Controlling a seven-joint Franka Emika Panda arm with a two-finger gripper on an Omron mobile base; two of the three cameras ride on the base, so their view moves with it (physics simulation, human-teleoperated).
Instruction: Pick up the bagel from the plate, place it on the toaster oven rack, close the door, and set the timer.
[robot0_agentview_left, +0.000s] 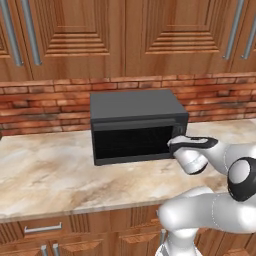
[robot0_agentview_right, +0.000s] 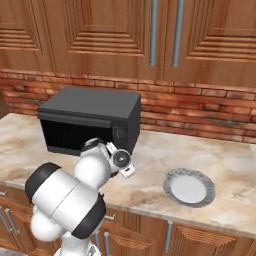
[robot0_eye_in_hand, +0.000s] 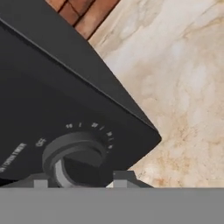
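So the black toaster oven (robot0_agentview_left: 135, 125) sits on the marble bench (robot0_agentview_left: 45, 175), back against the brick wall (robot0_agentview_left: 45, 107), and the door (robot0_agentview_left: 131, 140) looks shut, dark window facing out. The arm reaches in from the front and the fingers (robot0_eye_in_hand: 81, 177) are right at the timer dial (robot0_eye_in_hand: 74, 153) on the oven's right-hand control strip. In the hand view the two tips sit one on each side of the round knob, right up against it, with the little tick marks and numbers fanned around the dial (tiny print, can't read it properly). They look partly closed around the knob, but whether they're actually pinching it or just bracketing it I can't tell.

From the right base view the white wrist is parked at the oven's front right corner, just above the bench edge. The plate (robot0_agentview_right: 190, 187) sits on the bench well off to the right of the oven, white middle, grey rim. The bagel could be behind the dark glass, but I can't make it out through the window.
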